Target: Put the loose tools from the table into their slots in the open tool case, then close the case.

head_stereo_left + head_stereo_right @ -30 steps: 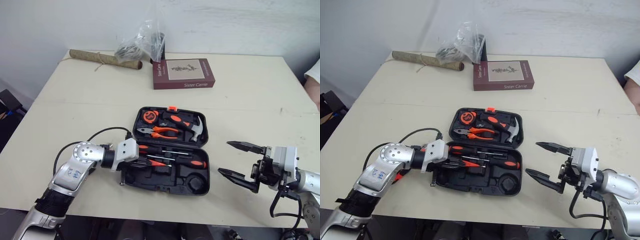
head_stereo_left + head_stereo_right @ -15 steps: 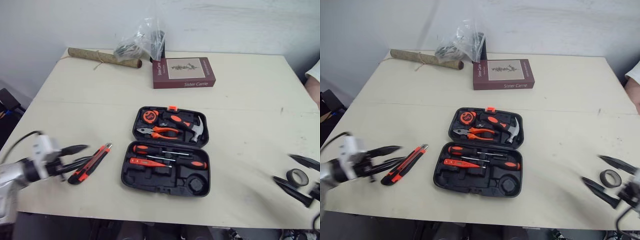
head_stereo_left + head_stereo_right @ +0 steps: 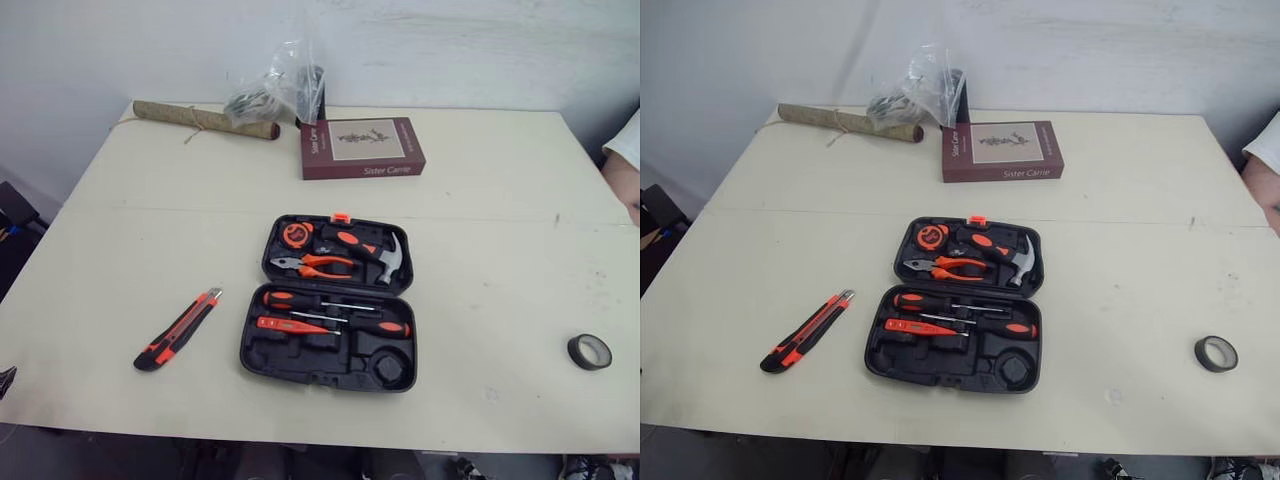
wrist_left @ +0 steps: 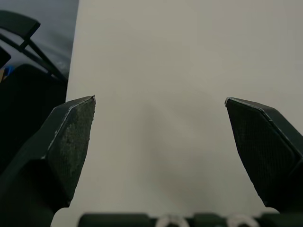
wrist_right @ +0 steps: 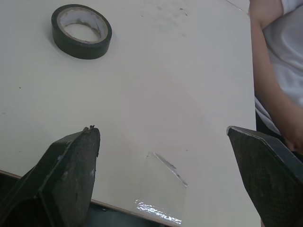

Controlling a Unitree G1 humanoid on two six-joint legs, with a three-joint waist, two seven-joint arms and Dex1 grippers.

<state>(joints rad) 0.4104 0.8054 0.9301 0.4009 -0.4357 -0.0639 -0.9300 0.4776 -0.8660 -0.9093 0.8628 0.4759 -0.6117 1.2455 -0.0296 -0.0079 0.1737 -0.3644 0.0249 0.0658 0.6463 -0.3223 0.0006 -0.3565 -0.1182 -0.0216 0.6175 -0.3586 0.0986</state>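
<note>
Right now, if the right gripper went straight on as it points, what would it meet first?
Probably bare table top: the open right gripper points down at it. The tape roll lies to one side of that line, a person's arm to the other.

Person (image 3: 628, 160): was cut off at the edge, only an arm and sleeve seen.
Bag (image 3: 275, 85): contents were too tangled to tell.
Tool case (image 3: 252, 356): front slots were too dark to tell apart.
</note>
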